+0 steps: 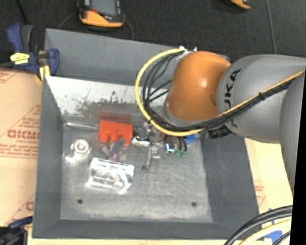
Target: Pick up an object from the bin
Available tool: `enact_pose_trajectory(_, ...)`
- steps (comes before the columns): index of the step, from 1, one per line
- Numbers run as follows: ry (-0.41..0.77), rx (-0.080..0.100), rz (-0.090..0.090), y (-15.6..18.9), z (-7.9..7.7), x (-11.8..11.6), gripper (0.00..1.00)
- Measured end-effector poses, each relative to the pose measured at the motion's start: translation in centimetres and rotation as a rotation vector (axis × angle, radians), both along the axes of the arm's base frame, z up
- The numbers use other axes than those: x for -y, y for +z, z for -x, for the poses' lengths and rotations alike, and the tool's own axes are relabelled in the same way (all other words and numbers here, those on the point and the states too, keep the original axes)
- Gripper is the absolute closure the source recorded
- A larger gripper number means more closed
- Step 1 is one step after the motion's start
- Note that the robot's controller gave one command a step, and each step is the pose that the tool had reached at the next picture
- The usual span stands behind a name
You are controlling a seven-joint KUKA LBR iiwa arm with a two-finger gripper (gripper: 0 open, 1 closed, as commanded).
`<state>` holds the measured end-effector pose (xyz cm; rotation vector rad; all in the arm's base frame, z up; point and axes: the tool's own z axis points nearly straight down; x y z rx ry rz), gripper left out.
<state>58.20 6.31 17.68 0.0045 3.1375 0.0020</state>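
Looking into the grey bin point(220, 206), you find the gripper point(150, 154) low over the middle of its floor. The nearest thing is a red-orange block point(114, 130) just beside it toward the left wall, with its long axis running along the far wall. A clear plastic packet point(110, 175) lies nearer the near wall, a silver round cap point(79, 147) sits toward the left wall, and a small purplish piece point(116, 151) lies between block and packet. You cannot tell how wide the gripper stands or whether it touches anything.

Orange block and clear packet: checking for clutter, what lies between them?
In the camera view, a small purplish thing lies between the orange block and the clear packet.
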Motion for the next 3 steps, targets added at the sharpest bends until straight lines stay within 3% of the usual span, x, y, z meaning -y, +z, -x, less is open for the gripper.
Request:
enact_pose_trajectory(1, 0.163, 0.003, 0.000, -9.2, 0.2, -5.4, 0.00)
enact_pose_trajectory(2, 0.162, 0.000, 0.003, -9.2, 0.2, -5.3, 1.00)
enact_pose_trajectory(3, 0.193, 0.005, 0.003, 8.8, -0.4, -4.3, 1.00)
